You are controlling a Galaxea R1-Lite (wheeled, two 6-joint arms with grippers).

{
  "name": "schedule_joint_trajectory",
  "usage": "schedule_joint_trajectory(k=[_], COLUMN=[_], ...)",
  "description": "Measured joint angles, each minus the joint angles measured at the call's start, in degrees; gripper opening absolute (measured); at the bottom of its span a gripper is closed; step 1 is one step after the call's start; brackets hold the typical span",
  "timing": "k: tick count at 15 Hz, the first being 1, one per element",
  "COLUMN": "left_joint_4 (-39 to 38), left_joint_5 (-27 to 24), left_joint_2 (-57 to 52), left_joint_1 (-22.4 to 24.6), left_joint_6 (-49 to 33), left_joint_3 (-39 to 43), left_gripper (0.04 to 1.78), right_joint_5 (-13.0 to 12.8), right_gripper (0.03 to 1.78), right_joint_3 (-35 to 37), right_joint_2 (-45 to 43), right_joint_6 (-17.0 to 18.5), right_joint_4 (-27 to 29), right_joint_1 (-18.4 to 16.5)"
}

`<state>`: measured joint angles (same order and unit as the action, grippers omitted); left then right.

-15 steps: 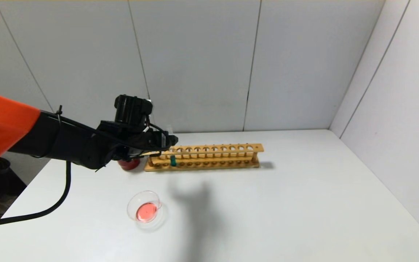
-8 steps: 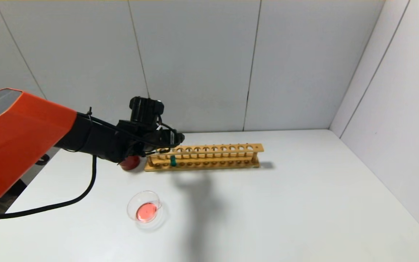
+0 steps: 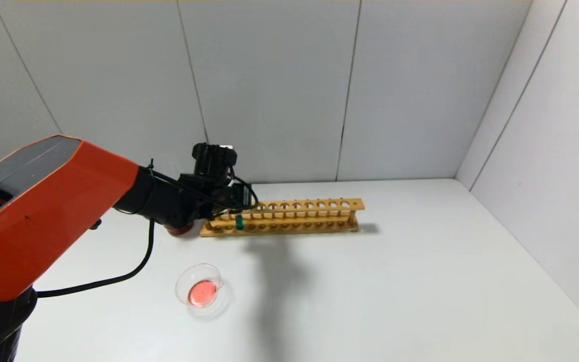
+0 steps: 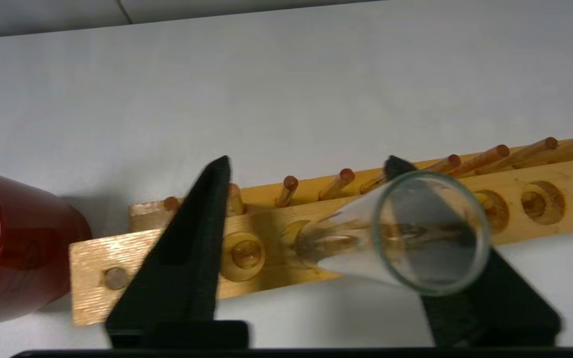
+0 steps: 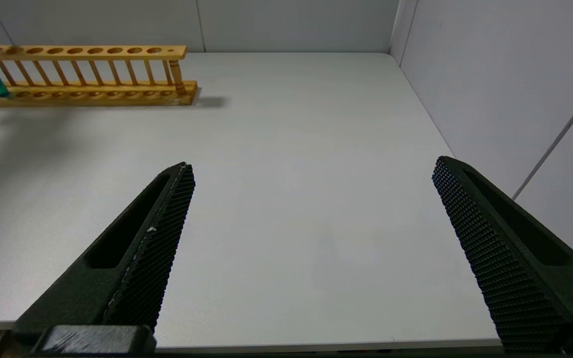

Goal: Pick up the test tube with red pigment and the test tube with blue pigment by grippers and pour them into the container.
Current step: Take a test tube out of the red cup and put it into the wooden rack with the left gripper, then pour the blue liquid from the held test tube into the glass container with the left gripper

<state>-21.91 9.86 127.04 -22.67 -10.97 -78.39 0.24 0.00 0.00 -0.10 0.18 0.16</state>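
right hand (image 5: pixel 311 248) (fingers apart) above table (image 5: pixel 291 164)

We see a white table (image 3: pixel 395 281). On it, a wooden rack (image 3: pixel 289 217) stands far, a red cup (image 3: pixel 179 230) is just off its left end, and a glass dish (image 3: pixel 201 290) sits near left.

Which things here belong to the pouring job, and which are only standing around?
Job:
- test tube with blue pigment, standing in the wooden rack
- container, holding red liquid
- clear tube, inside the open left end effector
- right end effector, open, away from the rack

Standing around:
- wooden rack
- red cup
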Motion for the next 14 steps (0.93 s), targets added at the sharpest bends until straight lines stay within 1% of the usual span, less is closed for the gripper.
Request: schedule_joint_trajectory(k=[2,3,4,10,14], left_joint_4=[-0.09,-0.11,-0.13,0.02,-0.52], left_joint_5=[0.0,0.06,0.2,0.13,1.38], left_joint_2=[0.41,0.48,0.52,0.02,-2.17], left_joint_1=[-0.41,-0.45,-0.44,-0.59,-0.72], left_joint_6=[0.0,0.0,0.04,0.2,3.95], left_joint_3=[-0.02,-0.02,0.02,0.09,-0.2], left_gripper=[0.58,0.44,0.36,0.35,0.35], right_joint_5=[-0.02,0.0,-0.02,0.0,0.0], right_gripper=[1.75,1.75,1.75,1.75,1.75], right_joint_3=[0.0,0.0,0.0,0.0,0.0], right_joint_2=[0.0,0.0,0.0,0.0,0.0], right_joint_6=[0.02,0.02,0.02,0.0,0.02], right_joint_4=[0.0,0.0,0.0,0.0,0.0], right_joint_1=[0.0,0.0,0.0,0.0,0.0])
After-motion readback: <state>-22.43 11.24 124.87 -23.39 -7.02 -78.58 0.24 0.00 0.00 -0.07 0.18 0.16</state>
